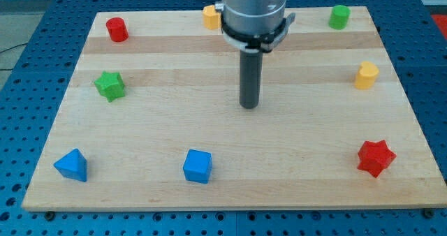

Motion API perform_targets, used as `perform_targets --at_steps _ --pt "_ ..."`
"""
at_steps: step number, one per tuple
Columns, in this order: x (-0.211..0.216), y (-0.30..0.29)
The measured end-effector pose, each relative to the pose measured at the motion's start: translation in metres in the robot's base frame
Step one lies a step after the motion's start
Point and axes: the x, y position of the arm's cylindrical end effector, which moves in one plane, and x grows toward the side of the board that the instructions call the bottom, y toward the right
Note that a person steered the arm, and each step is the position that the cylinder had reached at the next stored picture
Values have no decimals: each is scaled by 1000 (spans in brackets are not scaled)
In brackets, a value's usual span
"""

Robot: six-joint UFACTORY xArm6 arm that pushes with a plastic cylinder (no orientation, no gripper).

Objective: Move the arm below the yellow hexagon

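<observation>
Arm carries no hand (rod only, nothing grasped); tip (249,105), below and somewhat right of yellow hexagon (366,75), needs a slide twd view's top left across bench (140,131), stopping just below hexagon w/o contact, away from red star (376,158).

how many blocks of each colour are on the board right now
red: 2, cylinder and star
green: 2, star and cylinder
yellow: 2, the hexagon at the view's top, partly hidden by the arm, and the heart
blue: 2, triangle and cube
total: 8
</observation>
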Motion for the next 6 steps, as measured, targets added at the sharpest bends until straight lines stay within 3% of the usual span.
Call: perform_targets --at_steps 1,3,4,5,6 --pt "-22 36" --pt "-25 -130" --pt "-69 -205" --pt "-105 -201" --pt "-157 -118"
